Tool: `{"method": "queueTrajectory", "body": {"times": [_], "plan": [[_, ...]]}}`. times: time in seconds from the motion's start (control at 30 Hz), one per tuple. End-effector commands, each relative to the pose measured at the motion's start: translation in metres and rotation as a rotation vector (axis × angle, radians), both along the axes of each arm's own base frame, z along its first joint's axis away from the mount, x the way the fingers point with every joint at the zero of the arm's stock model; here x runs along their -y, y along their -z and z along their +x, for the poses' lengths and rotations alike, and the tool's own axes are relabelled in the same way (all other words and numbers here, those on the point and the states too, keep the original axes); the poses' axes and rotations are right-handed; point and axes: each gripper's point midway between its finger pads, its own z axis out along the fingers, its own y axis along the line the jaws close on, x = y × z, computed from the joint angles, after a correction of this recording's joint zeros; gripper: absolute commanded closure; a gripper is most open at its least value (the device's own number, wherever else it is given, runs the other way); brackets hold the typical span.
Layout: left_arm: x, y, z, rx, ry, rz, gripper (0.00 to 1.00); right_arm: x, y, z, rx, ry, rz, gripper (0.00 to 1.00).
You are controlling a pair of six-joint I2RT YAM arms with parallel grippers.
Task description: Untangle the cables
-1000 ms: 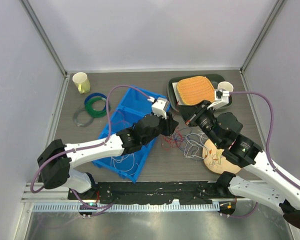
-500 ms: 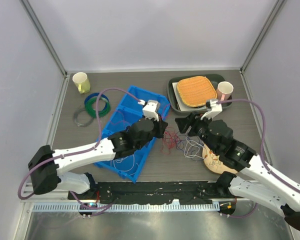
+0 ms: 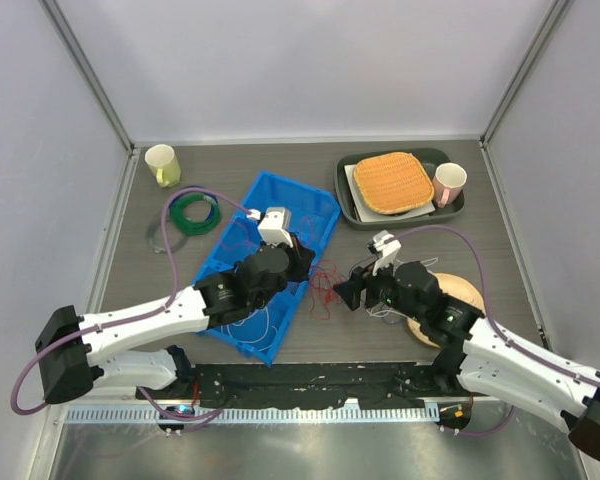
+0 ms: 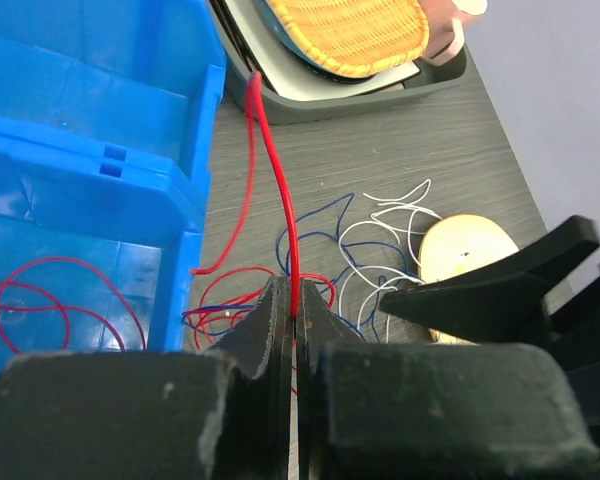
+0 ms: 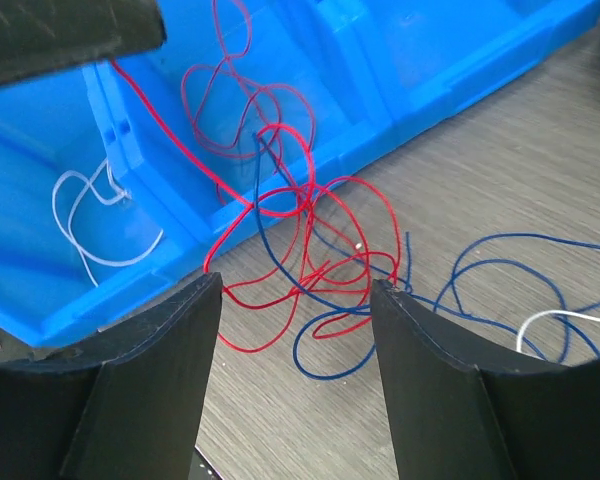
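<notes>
Cables (image 3: 323, 283): loose red, white and dark-blue tangle on counter (image 3: 280, 170), frame centre in top view, just right of blue bin (image 3: 315, 200); some red and white loops lie inside bin. Red strand (image 4: 280, 190): taut, long axis near vertical in left wrist view, rising from left claw (image 4: 294, 300) toward upper frame. Left claw clenched on it. Right claw (image 5: 295, 300) released, jaws spread over tangle. Counter dark wood-grain; pale walls around.

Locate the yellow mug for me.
In the top view, the yellow mug stands in the table's far left corner, just beyond the green coiled ring.
</notes>
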Motion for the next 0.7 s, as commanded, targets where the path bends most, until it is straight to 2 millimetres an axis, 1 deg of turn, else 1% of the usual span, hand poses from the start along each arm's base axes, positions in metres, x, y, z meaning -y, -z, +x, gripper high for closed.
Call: {"method": "queueTrajectory", "body": {"times": [0.0, 0.03, 0.07, 0.13, 0.17, 0.2, 0.27, 0.33, 0.37, 0.4, 0.47, 0.5, 0.57, 0.63, 0.67], "plan": [[-0.007, -0.014, 0.002, 0.007, -0.043, -0.039, 1.00, -0.026, 0.001, -0.005, 0.050, -0.175, -0.043, 0.34], [-0.007, -0.014, 0.001, 0.007, -0.041, -0.037, 1.00, -0.029, -0.001, -0.003, 0.057, -0.188, -0.060, 0.34], [-0.007, -0.013, 0.001, 0.005, -0.038, -0.033, 1.00, -0.029, 0.007, 0.001, 0.041, -0.179, -0.089, 0.34], [-0.007, -0.011, 0.001, 0.003, -0.038, -0.030, 1.00, -0.029, 0.010, 0.007, 0.052, -0.162, -0.126, 0.33], [-0.007, -0.011, 0.001, 0.005, -0.041, -0.031, 1.00, -0.028, 0.015, 0.012, 0.052, -0.141, -0.147, 0.33], [-0.008, -0.010, 0.002, 0.005, -0.046, -0.026, 1.00, -0.024, 0.016, 0.019, 0.063, -0.103, -0.164, 0.33], [-0.008, -0.008, 0.002, 0.002, -0.048, -0.018, 1.00, -0.023, 0.018, 0.028, 0.082, -0.068, -0.187, 0.33], [-0.009, -0.009, 0.002, 0.003, -0.046, -0.020, 1.00, -0.023, 0.022, 0.031, 0.103, -0.071, -0.204, 0.33], [-0.009, -0.010, 0.001, 0.004, -0.045, -0.024, 1.00, -0.024, 0.018, 0.037, 0.139, -0.061, -0.206, 0.33], [-0.009, -0.011, 0.002, 0.006, -0.046, -0.024, 1.00, -0.026, 0.026, 0.036, 0.139, -0.080, -0.225, 0.33], [-0.011, -0.012, 0.003, 0.010, -0.057, -0.023, 1.00, -0.031, 0.025, 0.039, 0.172, -0.093, -0.216, 0.33], [-0.012, -0.012, 0.004, 0.013, -0.064, -0.022, 1.00, -0.035, 0.029, 0.038, 0.176, -0.124, -0.229, 0.33], [-0.016, -0.012, 0.005, 0.014, -0.079, -0.013, 1.00, -0.042, 0.028, 0.035, 0.192, -0.162, -0.219, 0.34], [-0.017, -0.012, 0.005, 0.016, -0.085, -0.012, 1.00, -0.050, 0.028, 0.029, 0.187, -0.219, -0.208, 0.36], [-0.018, -0.014, 0.005, 0.018, -0.086, -0.013, 1.00, -0.051, 0.029, 0.028, 0.178, -0.230, -0.211, 0.39]]}}
